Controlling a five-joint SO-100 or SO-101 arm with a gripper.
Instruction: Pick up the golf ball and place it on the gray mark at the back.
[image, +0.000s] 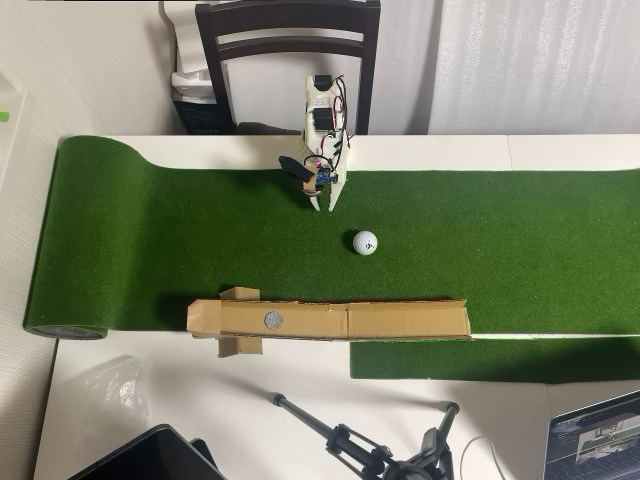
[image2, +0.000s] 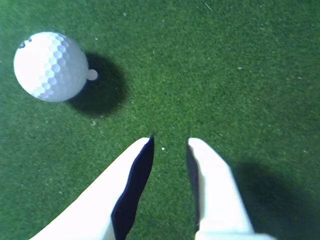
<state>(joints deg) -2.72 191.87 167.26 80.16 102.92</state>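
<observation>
The golf ball (image: 365, 242), a small white dimpled sphere with a tiny dark logo, sits alone on the green artificial-turf mat (image: 150, 240), out in the open middle of the strip in the overhead view. Just above and left of it in that view hangs the white two-finger end effector (image: 323, 205), tips pointing down at the turf, near the ball but not touching it. The wrist view confirms it: the ball (image2: 48, 66) lies up at the top left, casting a dark round shadow, with a tiny white speck (image2: 92, 75) right at its edge. The end effector (image2: 170, 145) shows two pale fingers (image2: 212, 175) parted by a narrow gap, nothing between them, only green turf. So it is slightly open and empty, off to one side of the ball.

Below the ball in the overhead view, a long brown cardboard strip (image: 400, 320) lies along the mat's edge, and the gray mark (image: 273, 321), a small round flat spot, sits on its left part, well apart from the ball. The white counter (image: 300, 420) carries it all.
</observation>
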